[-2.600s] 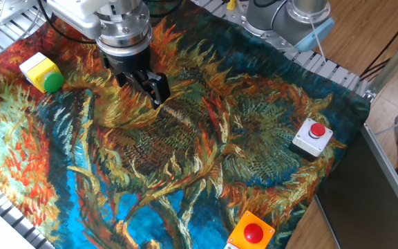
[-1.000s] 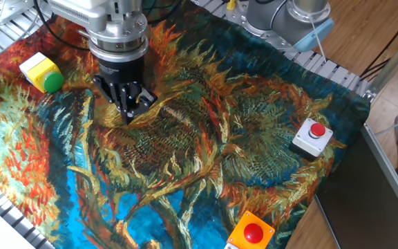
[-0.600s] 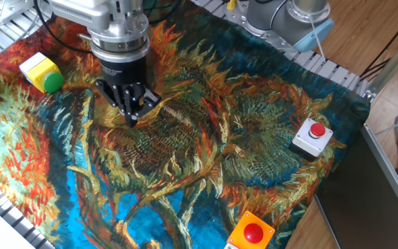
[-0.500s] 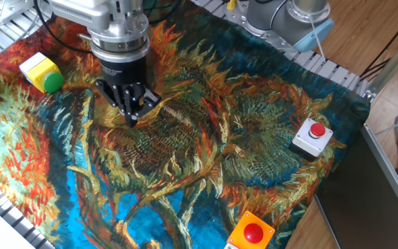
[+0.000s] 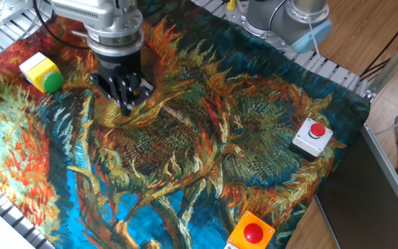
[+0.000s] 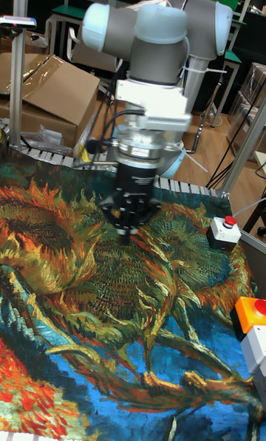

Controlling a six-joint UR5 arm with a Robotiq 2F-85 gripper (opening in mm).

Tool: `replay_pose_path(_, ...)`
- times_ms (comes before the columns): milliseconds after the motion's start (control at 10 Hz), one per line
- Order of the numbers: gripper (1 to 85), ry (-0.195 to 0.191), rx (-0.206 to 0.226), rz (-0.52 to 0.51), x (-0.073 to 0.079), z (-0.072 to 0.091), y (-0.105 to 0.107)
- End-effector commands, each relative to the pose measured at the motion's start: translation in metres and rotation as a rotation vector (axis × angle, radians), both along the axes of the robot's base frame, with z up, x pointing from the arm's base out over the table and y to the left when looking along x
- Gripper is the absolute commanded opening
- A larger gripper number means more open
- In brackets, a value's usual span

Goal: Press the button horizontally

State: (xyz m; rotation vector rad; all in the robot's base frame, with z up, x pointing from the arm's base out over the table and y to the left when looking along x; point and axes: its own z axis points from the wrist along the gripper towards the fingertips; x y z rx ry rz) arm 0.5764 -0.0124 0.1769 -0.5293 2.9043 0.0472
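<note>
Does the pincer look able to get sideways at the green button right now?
Probably yes: the pincer hangs well above the cloth, with nothing standing between it and the green button.

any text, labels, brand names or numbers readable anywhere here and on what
None can be read.
Green button and its yellow box: no lettering shows.
Red button on the grey-white box: no marking visible.
Red button on the orange box: no marking visible.
Arm and end effector: no legible brand or number.
Cardboard box: no print visible.
</note>
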Motion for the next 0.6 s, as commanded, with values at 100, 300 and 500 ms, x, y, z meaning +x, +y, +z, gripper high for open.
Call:
replay_pose_path(100, 1.3, 0.034, -0.016, 0.045, -0.018, -0.008, -0.019)
replay_pose_path(300, 1.3, 0.062, -0.044, 0.012, -0.025, -0.01, -0.028)
replay_pose_path(500, 1.3, 0.079, -0.1, -0.005, -0.03, -0.022, -0.037)
